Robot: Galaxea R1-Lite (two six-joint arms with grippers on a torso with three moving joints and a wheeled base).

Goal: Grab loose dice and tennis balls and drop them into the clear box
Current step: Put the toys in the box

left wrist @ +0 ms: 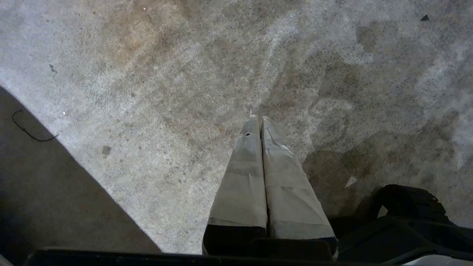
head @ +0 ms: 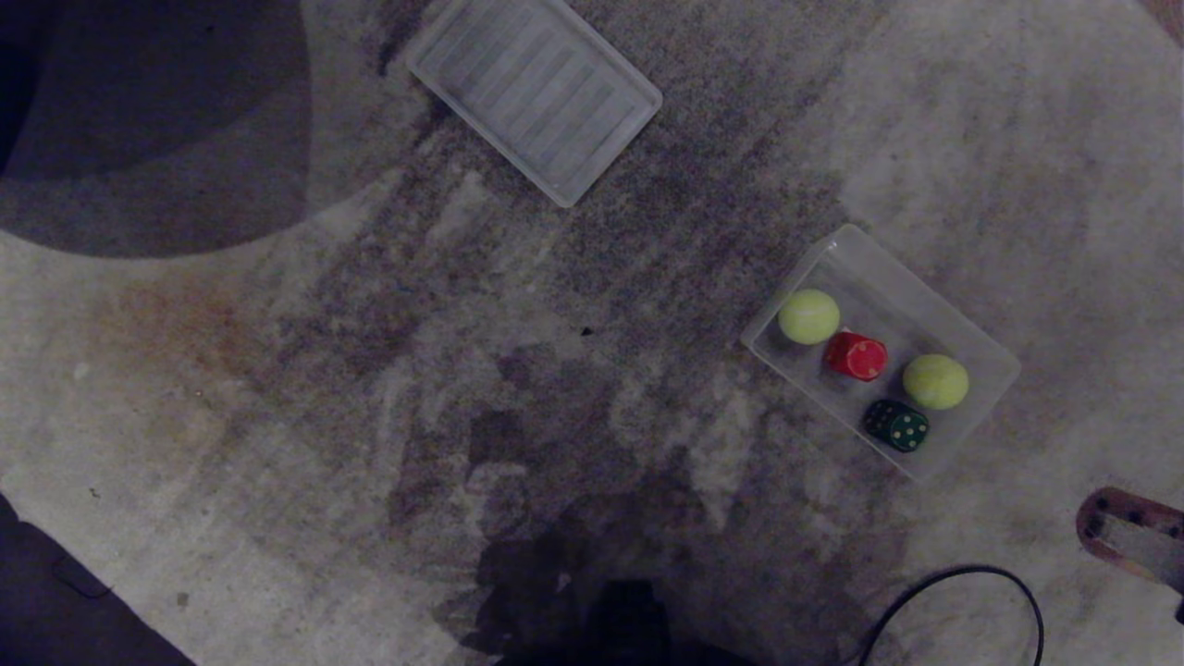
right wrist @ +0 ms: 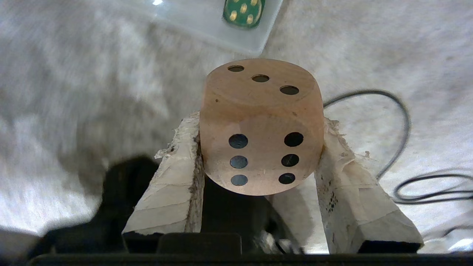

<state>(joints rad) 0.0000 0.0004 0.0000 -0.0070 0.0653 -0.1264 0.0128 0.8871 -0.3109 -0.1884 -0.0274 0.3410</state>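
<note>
Right gripper: near right, pinching the tan die by two side faces only; a jolt could twist it loose.
Left gripper: parked, fingers pressed together.
Cable: could snag the arm.
Clear box: right, already crowded; the die may bounce out.
Lid: far, apart.

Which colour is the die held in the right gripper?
Tan wooden die with dark pips, clearest in the right wrist view.
</note>
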